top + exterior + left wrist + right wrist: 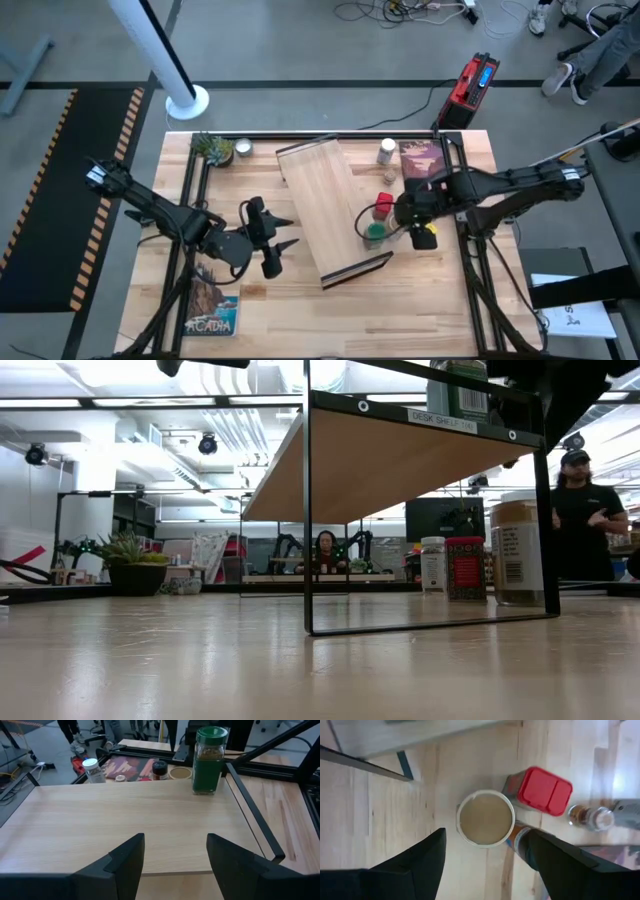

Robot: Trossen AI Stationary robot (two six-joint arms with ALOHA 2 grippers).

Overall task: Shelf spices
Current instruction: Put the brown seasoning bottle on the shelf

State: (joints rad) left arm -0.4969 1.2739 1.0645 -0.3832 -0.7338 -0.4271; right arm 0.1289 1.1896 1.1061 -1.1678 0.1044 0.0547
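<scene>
The shelf [325,205], a light-wood board on a dark metal frame, stands on its frame legs mid-table. A green-lidded spice jar [209,760] stands upright on the board near its right edge [375,236]. My left gripper [175,865] is open at the shelf's left side [280,240], touching nothing. My right gripper [487,855] is open, pointing down over the wide tan-lidded jar [485,818], one finger on each side and above it. The red square tin [545,790] stands beside that jar. The white-capped jar [387,152] stands farther back.
A picture-covered book [420,160] lies at the far right, another book [210,308] near the front left. A small potted plant [213,148] and a round silver dish [242,148] sit at the far left. A black rail frame [190,200] runs around the table.
</scene>
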